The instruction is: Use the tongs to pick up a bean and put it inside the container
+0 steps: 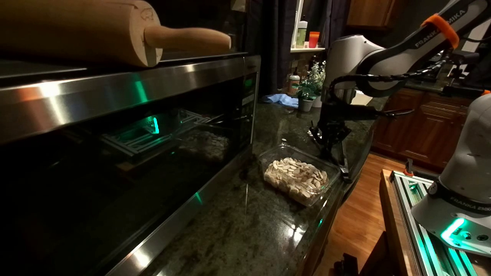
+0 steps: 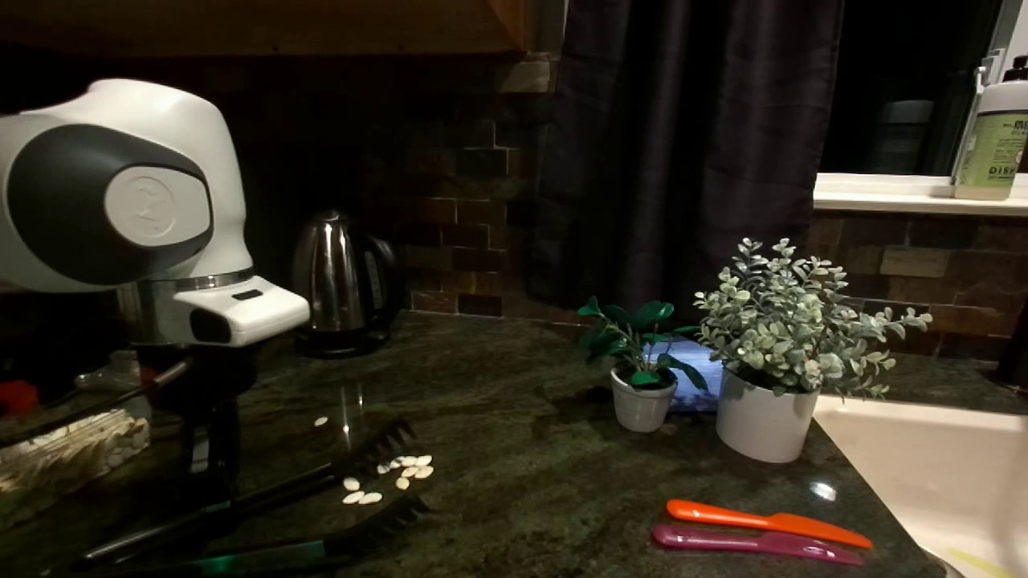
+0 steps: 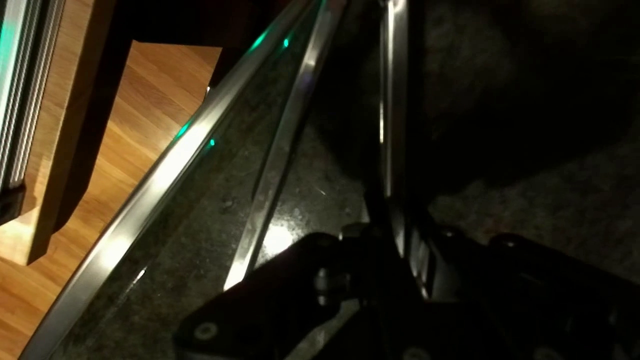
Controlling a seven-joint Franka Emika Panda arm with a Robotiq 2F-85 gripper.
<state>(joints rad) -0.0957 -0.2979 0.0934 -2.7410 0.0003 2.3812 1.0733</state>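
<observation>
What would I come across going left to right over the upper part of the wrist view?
Grooved metal rail → wooden edge beside it → plank floor → shiny counter edge → one arm of the tongs → the tongs' other arm.

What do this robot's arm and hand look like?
The arm is white and rounded with dark grey sections, FRANKA EMIKA lettering, an orange band and a black cable. A green light glows on its base. The hand is black, with jointed links and screws.
</observation>
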